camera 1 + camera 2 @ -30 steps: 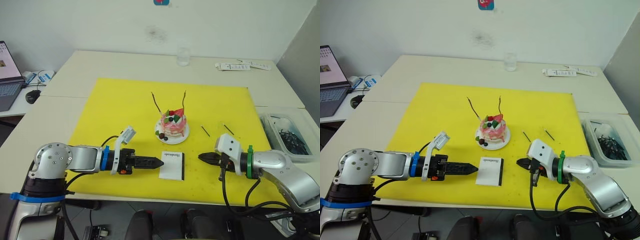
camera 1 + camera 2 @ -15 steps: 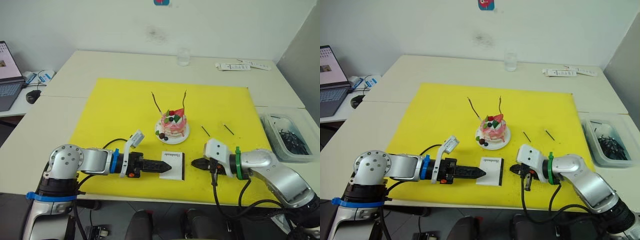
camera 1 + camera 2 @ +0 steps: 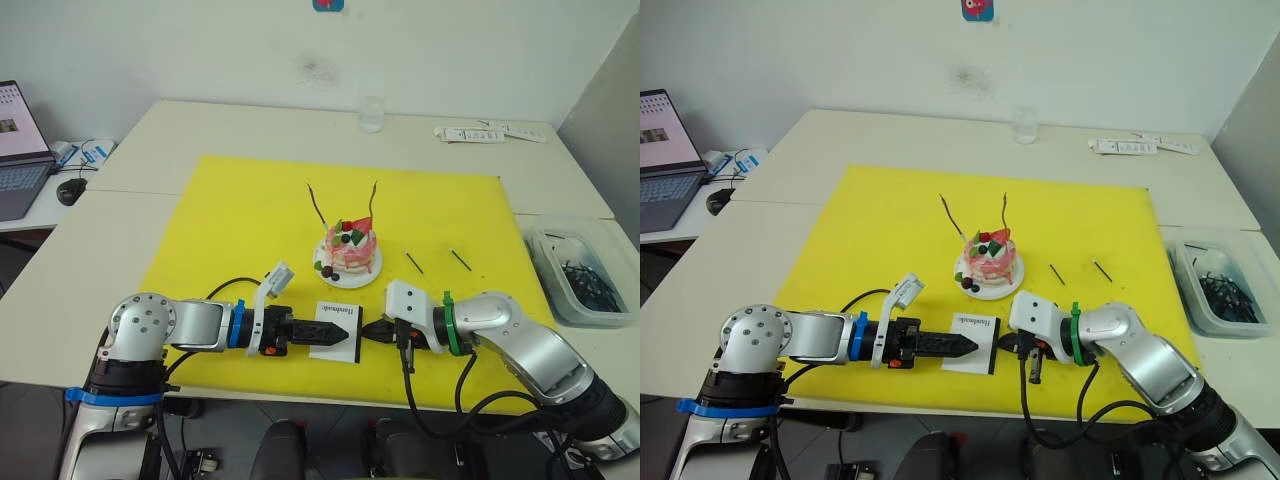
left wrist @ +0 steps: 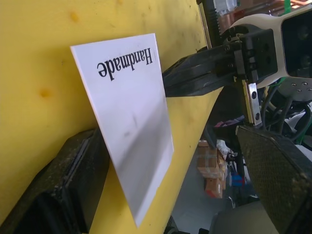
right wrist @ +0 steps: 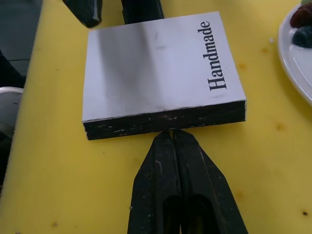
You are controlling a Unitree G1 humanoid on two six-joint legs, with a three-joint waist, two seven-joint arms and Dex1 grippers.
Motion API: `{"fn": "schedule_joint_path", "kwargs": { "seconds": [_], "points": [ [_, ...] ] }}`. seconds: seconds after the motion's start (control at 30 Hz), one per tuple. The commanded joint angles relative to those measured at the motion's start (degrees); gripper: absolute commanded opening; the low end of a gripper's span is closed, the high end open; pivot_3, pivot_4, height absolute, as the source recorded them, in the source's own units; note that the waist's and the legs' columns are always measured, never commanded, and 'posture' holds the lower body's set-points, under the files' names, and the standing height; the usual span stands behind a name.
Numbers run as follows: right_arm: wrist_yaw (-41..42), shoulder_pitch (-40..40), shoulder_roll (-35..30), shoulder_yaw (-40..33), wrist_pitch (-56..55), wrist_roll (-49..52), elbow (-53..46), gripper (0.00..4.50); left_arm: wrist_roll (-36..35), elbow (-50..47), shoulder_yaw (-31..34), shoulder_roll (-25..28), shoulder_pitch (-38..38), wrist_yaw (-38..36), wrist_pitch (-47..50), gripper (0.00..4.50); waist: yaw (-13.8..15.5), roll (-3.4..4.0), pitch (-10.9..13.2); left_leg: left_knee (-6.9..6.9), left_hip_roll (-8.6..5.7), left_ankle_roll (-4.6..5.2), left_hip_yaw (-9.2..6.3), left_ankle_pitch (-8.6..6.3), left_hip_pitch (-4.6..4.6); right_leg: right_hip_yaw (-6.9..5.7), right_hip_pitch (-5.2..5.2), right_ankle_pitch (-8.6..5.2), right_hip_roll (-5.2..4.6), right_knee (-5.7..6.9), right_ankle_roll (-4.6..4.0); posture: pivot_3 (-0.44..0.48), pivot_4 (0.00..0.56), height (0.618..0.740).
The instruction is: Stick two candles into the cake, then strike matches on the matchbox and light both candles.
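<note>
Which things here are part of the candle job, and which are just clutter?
Job: cake, two candles in it, two matches, matchbox.
Clutter: glass, laptop, mouse, plastic bin.

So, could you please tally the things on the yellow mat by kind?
Candles: 2
Cake: 1
Matches: 2
Matchbox: 1
Total: 6

two candles (image 3: 318, 203) (image 3: 372, 200), one cake (image 3: 347, 249), two matches (image 3: 412, 263) (image 3: 460, 260), one matchbox (image 3: 336, 329)
</note>
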Motion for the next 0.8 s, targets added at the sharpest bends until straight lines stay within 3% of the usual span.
{"fn": "schedule_joint_path", "kwargs": {
  "seconds": [0.03,0.8],
  "points": [
    [0.40,-1.13,0.97,0.11,-0.18,0.41,-1.09,0.02,1.24,-1.09,-0.76,-1.02,1.31,0.14,0.20,4.50,0.03,0.00,0.00,0.01,0.00,0.00,0.00,0.00,0.00,-0.01,0.00,0.00,-0.01,0.00,0.00,0.000,0.150,0.740],
    [1.04,0.33,-1.74,-0.53,3.58,2.24,-4.11,0.02,9.62,-2.30,-2.35,1.75,2.87,-6.65,0.21,4.50,-0.08,0.00,-0.02,-0.01,-0.02,0.00,-0.01,0.00,0.02,-0.03,0.01,0.01,-0.03,-0.03,0.02,0.000,0.150,0.740]
  ]
}}
